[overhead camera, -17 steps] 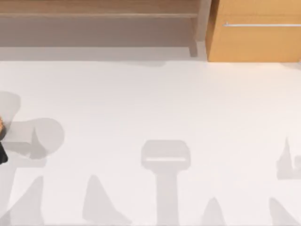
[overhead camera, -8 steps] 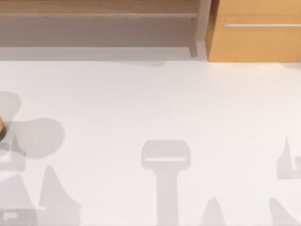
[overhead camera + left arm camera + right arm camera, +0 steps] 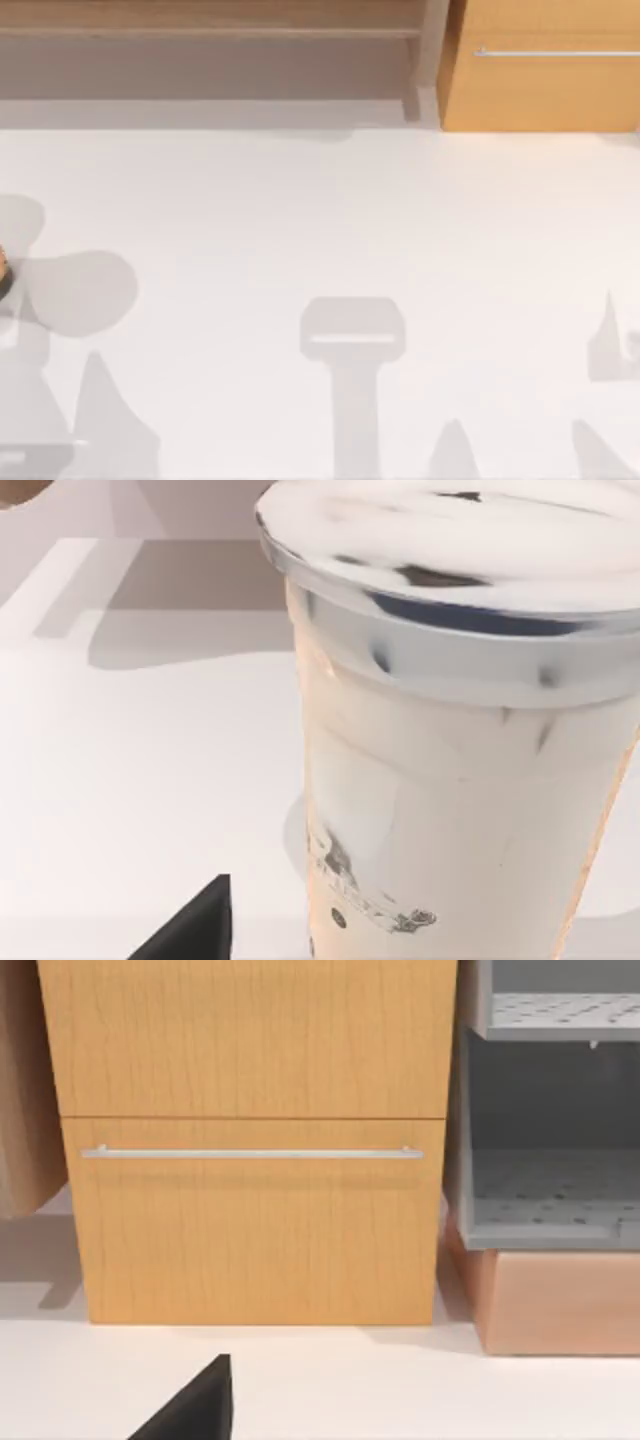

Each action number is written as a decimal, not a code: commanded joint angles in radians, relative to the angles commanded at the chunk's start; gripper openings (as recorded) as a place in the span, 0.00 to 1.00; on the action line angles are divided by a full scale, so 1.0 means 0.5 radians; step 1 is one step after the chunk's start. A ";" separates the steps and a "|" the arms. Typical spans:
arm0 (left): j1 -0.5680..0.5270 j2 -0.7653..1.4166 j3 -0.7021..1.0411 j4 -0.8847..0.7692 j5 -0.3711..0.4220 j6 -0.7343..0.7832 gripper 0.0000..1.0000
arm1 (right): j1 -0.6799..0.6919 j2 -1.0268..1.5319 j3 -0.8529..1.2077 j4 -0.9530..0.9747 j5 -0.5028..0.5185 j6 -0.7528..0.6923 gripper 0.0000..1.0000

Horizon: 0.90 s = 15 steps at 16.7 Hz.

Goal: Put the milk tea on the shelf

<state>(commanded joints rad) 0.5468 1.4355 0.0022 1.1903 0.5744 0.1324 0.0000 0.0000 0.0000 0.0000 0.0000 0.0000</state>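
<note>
**Inspector:** Milk tea stands upright on the white tabletop, close in front of the left claw's wrist camera. At the far left edge of the top view only a sliver of it shows. It is a clear plastic cup of pale tea with dark print low on the wall and a sealed film lid.

**Clerk:** And the left claw itself?

**Inspector:** One dark fingertip shows low in the left wrist view, apart from the cup and touching nothing. Whether the claw is spread or clenched I cannot tell. It is not holding the cup.

**Clerk:** The right arm?

**Inspector:** Parked, facing the orange-wood cabinet with its silver bar handle. One dark fingertip shows there too; state undetermined.

**Clerk:** Destination?

**Inspector:** The shelf runs along the back of the tabletop, left of the cabinet, well apart from the cup. The task is at the approach stage.

**Clerk:** Handling notes?

**Inspector:** In my judgement the full cup is moderately heavy and top-loaded, its wall thin, smooth and likely to flex under a hard squeeze. The taper widens upward, so a hold on the mid-wall below the lid rim should resist slipping down. Avoid the film lid. Keep the cup upright and press gently.
</note>
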 joint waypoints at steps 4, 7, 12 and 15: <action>-0.109 0.232 0.143 0.107 -0.106 -0.030 1.00 | 0.000 0.000 0.000 0.000 0.000 0.000 1.00; -0.247 0.532 0.325 0.235 -0.235 -0.062 1.00 | 0.000 0.000 0.000 0.000 0.000 0.000 1.00; -0.396 0.797 0.501 0.343 -0.376 -0.099 1.00 | 0.000 0.000 0.000 0.000 0.000 0.000 1.00; -0.396 0.797 0.501 0.343 -0.376 -0.099 1.00 | 0.000 0.000 0.000 0.000 0.000 0.000 1.00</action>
<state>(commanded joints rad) 0.3490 1.8339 0.2529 1.3620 0.3864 0.0829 0.0000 0.0000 0.0000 0.0000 0.0000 0.0000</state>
